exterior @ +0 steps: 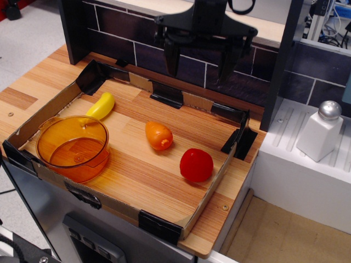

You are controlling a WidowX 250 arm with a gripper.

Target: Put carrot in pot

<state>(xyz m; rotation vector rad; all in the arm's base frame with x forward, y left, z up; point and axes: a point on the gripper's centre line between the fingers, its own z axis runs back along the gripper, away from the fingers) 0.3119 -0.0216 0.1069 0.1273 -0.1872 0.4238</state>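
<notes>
The orange toy carrot (158,136) lies on the wooden board in the middle of the cardboard-walled tray (52,108). The translucent orange pot (73,147) stands at the tray's front left corner, empty, well left of the carrot. My black gripper (200,63) hangs high above the tray's back wall, behind and to the right of the carrot. Its two fingers point down, spread apart, with nothing between them.
A red tomato toy (196,165) lies right of the carrot. A yellow banana toy (101,105) lies behind the pot. A white salt shaker (320,131) stands on the white drainer at right. A dark brick-pattern wall (120,27) runs along the back.
</notes>
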